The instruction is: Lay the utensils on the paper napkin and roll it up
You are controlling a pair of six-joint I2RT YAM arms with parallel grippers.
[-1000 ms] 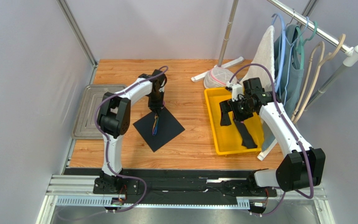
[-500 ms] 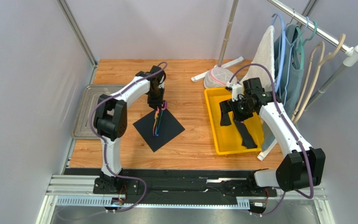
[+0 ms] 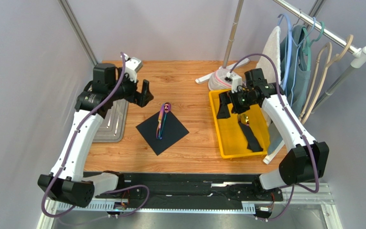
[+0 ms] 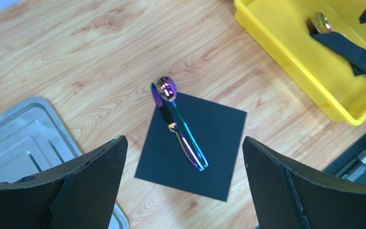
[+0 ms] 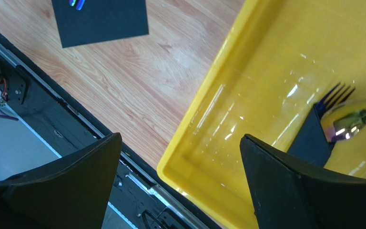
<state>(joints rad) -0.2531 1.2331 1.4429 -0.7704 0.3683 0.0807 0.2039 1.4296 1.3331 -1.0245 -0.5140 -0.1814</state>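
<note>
My left arm stands back from the work, elbow low near its base and forearm sloping up along the left side. Its left hand (image 3: pixel 141 95) hangs over the far-left part of the surface (image 3: pixel 189 86), just past the far corner of the grey tray (image 3: pixel 105 131). Its wrist camera looks down at the napkin (image 3: pixel 162 130). The fingers (image 4: pixel 89 186) are wide apart and hold nothing.

The napkin lies flat on the wood near the middle, turned corner-on to me. The utensils (image 3: pixel 161 125) rest on it, two iridescent pieces side by side and touching, laid along its diagonal. The spoon (image 4: pixel 167 88) has its bowl over the far corner of the sheet, and the flat blade beside it pokes past the edge too.

My right arm reaches up from its base and bends in over the yellow tray (image 3: pixel 228 148). Its right hand (image 3: pixel 230 106) hangs above the tray's far-left part, tilted downward, fingers (image 5: pixel 285 191) spread wide with nothing between them. In the tray lies a black rolled bundle (image 5: pixel 313 133) with fork tines and a spoon bowl sticking out of one end.
</note>
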